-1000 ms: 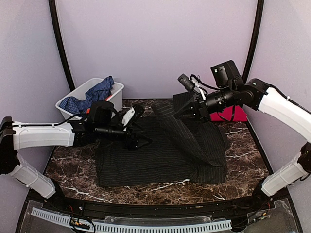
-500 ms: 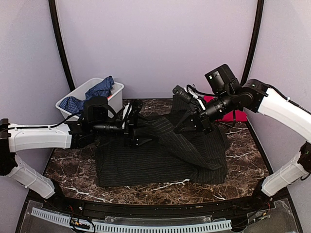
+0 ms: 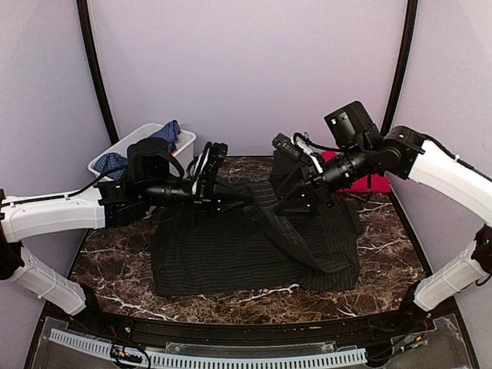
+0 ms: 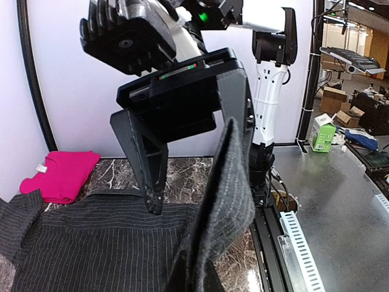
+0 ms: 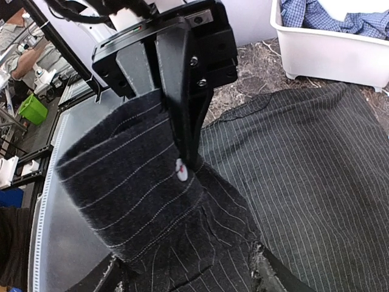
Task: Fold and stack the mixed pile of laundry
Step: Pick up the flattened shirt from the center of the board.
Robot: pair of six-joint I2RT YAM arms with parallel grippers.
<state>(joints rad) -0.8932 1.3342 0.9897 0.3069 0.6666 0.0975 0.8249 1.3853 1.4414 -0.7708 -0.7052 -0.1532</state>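
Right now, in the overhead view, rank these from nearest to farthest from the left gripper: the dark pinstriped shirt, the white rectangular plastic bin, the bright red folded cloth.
1. The dark pinstriped shirt: mid-table, a fold of it pinched in the left gripper.
2. The white rectangular plastic bin: back left corner.
3. The bright red folded cloth: back right, across the table.

Dark striped shirt: almost black, with thin white lines and a small white button. Spread mostly flat in the middle of the table, a bit wrinkled. One long part lifted up off the rest, folded over itself, up in the air above the middle.

Red cloth: bright pinkish red, folded, lying flat at the far right, just behind the shirt.

Blue checked garment: bunched up, poking out of the white bin at the far left.
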